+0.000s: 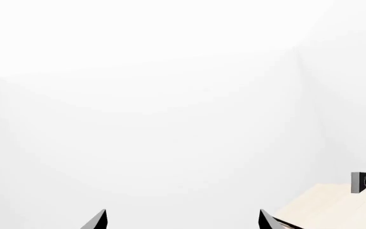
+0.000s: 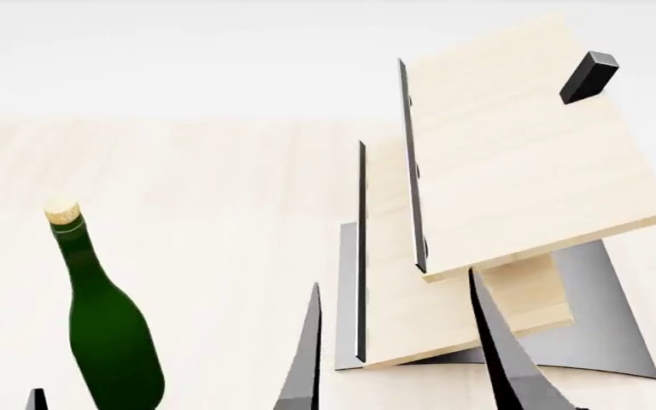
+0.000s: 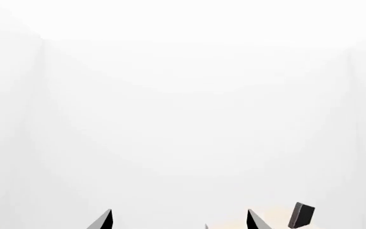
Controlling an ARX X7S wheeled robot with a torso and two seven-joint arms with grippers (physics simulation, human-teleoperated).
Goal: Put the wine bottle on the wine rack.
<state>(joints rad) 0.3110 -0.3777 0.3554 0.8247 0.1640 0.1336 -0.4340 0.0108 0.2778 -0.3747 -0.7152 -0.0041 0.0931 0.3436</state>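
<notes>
Both pincers wide and empty: right pincer [image 2: 402, 359] raised in front of the wine rack [image 2: 511, 196], left pincer [image 1: 183, 220] with only fingertips showing. Wine bottle [image 2: 106, 325] upright on the pale worktop [image 2: 191, 188], near its front edge, well apart from the rack. Risk ahead, judged from here: a tall, slim bottle toppling if nudged off-centre during the approach.

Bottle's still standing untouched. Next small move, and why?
Probably bring the left hand down and in toward the wine bottle. Both hands look open and empty. The bottle stands upright on the table at the head view's left, apart from the wine rack, so the left hand seems closer than the right hand.
</notes>
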